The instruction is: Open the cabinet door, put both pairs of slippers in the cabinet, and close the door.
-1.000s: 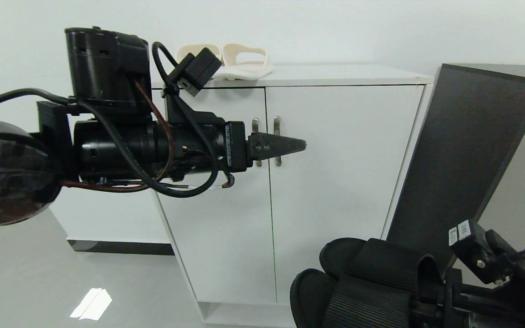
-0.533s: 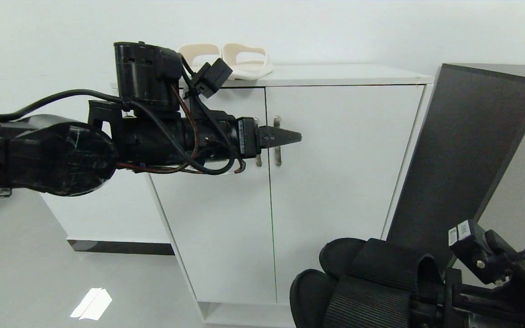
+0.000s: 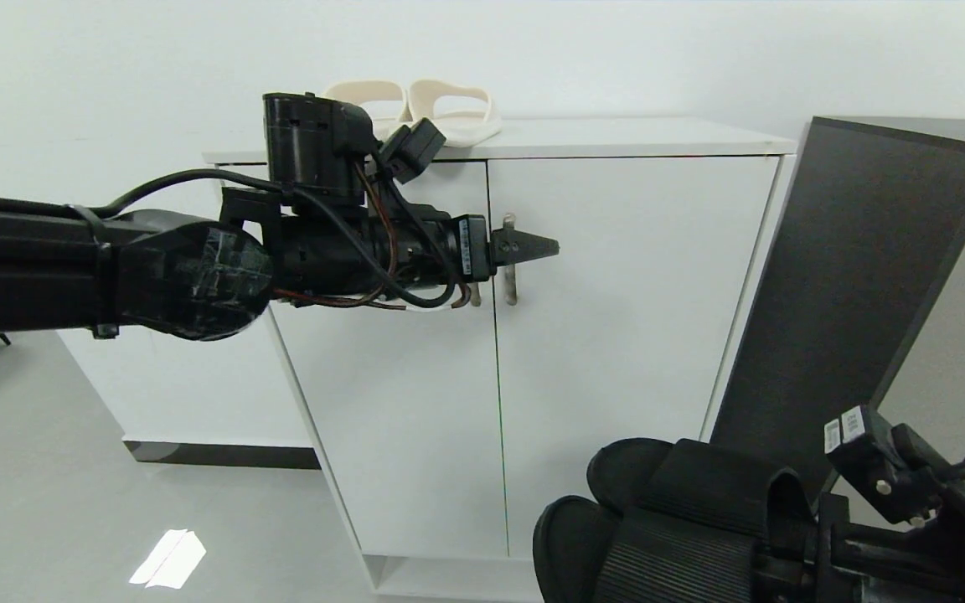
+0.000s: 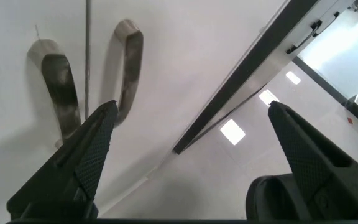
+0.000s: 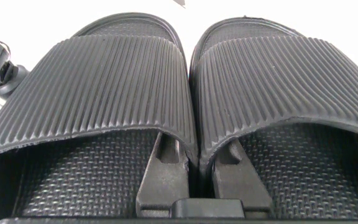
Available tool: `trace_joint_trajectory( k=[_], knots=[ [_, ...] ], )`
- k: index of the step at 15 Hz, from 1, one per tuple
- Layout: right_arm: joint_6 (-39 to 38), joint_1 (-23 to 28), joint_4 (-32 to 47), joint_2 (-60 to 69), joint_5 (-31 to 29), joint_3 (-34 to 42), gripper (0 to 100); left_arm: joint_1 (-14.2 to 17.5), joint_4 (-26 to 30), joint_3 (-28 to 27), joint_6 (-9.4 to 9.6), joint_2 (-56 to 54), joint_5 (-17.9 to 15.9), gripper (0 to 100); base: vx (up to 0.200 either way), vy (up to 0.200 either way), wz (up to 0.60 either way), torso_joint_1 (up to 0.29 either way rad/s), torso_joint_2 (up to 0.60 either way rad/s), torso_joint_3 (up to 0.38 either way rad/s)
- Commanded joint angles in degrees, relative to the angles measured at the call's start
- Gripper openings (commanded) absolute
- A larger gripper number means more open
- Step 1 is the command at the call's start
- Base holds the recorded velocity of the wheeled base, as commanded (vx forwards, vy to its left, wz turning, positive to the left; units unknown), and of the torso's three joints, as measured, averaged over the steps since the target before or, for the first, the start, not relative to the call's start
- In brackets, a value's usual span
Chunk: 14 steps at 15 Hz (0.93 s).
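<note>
Left gripper: we see the left gripper (image 3: 533, 247) held level in front of the cabinet (image 3: 658, 134), its fingers (image 4: 82, 162) spread wide and holding nothing.
Door handles: the two metal door handles (image 4: 129, 68) stand upright side by side just ahead of the left gripper's tips. One fingertip crosses the lower end of a handle, but we cannot tell whether it touches. Neither handle sits between the fingers.
Doors: both white doors (image 3: 415, 402) lie flush and closed straight ahead of the left gripper.
Right gripper: we see the right gripper (image 5: 197, 146) clamped on the black slippers (image 5: 123, 81), its two fingers pinching the inner side walls of the pair together.
Black slippers: the pair sits side by side in the right gripper with straps uppermost, low in front of the cabinet and below the left gripper.
Cream slippers: the cream slippers (image 3: 441, 105) rest on the cabinet's top, above and behind the left gripper's wrist.
Dark panel: a dark panel (image 3: 851, 276) leans just beside the cabinet, above the right gripper.
</note>
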State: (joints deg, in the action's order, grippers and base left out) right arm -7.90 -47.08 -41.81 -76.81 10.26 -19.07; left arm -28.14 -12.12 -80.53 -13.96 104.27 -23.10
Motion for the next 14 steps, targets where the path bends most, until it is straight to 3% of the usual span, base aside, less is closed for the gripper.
trace_joint_trajectory(
  k=[1,11,12,14],
  knots=[
    [0.0,0.0,0.0,0.1,0.0,0.0,0,0.0,0.0,-0.9,-0.72,1.2,0.0,100,0.0,0.0,0.0,0.0,0.0,0.0],
    [1.2,0.0,0.0,0.2,-0.1,0.0,0,0.0,0.0,-5.4,-0.98,5.4,2.4,100,0.0,0.0,0.0,0.0,0.0,0.0],
    [1.3,0.0,0.0,0.2,-0.1,0.0,0,0.0,0.0,-5.4,-0.98,5.4,2.4,0,0.0,0.0,0.0,0.0,0.0,0.0],
    [2.4,0.0,0.0,0.3,0.3,0.7,0,0.0,0.0,-5.3,-0.98,5.3,2.4,0,0.0,0.0,0.0,0.0,0.0,0.0]
  ],
)
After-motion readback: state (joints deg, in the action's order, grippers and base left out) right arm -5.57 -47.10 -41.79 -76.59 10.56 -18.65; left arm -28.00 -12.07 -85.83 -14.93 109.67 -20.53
